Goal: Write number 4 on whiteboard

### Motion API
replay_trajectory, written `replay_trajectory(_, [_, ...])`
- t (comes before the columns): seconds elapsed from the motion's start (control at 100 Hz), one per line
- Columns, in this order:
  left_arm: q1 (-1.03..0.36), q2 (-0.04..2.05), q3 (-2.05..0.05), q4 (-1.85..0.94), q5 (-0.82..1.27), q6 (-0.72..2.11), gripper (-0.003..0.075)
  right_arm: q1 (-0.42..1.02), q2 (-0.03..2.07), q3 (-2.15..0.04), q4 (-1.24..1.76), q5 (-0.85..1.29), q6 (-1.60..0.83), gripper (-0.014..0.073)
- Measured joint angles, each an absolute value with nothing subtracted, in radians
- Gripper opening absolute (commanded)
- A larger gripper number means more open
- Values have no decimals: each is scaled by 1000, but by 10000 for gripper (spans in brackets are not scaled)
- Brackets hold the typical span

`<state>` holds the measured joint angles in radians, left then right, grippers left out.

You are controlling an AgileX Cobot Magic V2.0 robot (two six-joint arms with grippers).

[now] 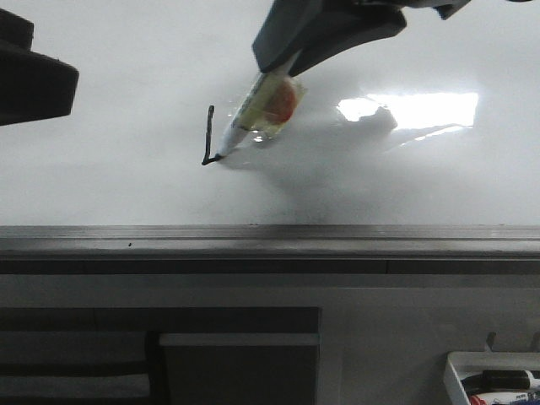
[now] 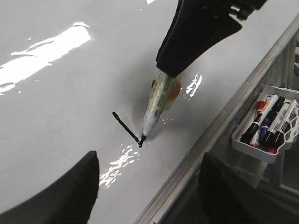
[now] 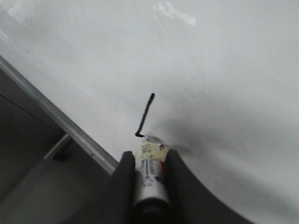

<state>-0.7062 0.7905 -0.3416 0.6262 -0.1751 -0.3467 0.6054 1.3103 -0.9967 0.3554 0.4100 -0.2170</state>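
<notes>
Your right claw (image 1: 278, 80) is squeezed tight on a marker pen (image 1: 253, 114). In the right wrist view you can see its two dark fingers (image 3: 124, 182) pressing on both sides of the pen's body. The pen is tilted, and its black tip touches the whiteboard (image 1: 110, 186).

The number 4 (image 1: 207, 135) is only started. So far there is one thin black line going down, with a tiny hook at its lower end. The pen tip sits right at that hook. In the front view the line is on the left half of the board, above the grey rail (image 1: 270, 240) that runs along the board's lower edge. A bright patch of glare (image 1: 413, 110) shines on the board off to the right of the pen.

Your left claw (image 1: 34, 80) shows as a dark shape at the left edge of the front view, well apart from the line. In the left wrist view its two fingers (image 2: 70, 191) stand wide apart with nothing between them.

A small white tray (image 2: 266, 126) hangs below the rail on the right, with a few markers lying in it.
</notes>
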Motion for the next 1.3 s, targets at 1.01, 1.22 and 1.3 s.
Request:
replay_trajectory(1.01, [-706, 790, -342, 626, -178, -347, 419, 586, 1341, -1123, 290, 531, -231, -61])
replay_trajectory(1.22, [-706, 790, -342, 626, -179, -347, 419, 600, 1341, -1026, 341, 563, -231, -61])
replay_trajectory(1.3, [-706, 790, -342, 626, -184, -347, 419, 607, 1341, -1015, 343, 561, -231, -61])
